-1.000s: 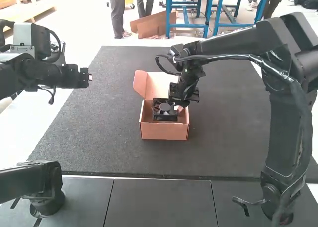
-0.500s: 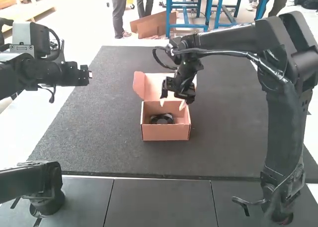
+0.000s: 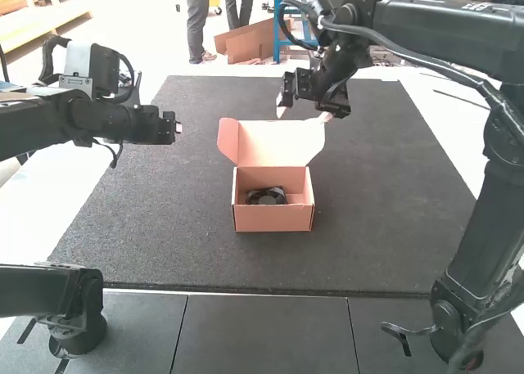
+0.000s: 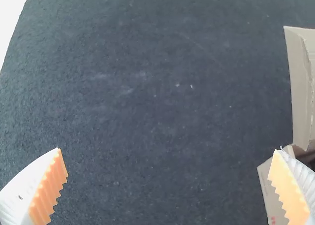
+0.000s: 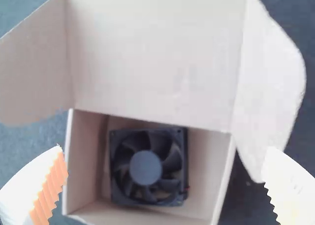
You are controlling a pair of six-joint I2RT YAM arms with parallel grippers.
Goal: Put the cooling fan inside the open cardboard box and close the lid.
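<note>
The black cooling fan lies flat on the floor of the open cardboard box in the middle of the dark mat. The box's lid stands up at the back with both side flaps spread. My right gripper hangs open high above the lid's far edge, holding nothing. My left gripper is open over bare mat to the left of the box, level with the lid, and a box flap shows at its view's edge.
The dark mat covers the table around the box. A pale floor strip lies to the left of it. Black panels run along the front edge.
My right gripper let go of the fan, which now rests in the box, then rose up and back behind the lid. My left gripper has moved right, closer to the box.
</note>
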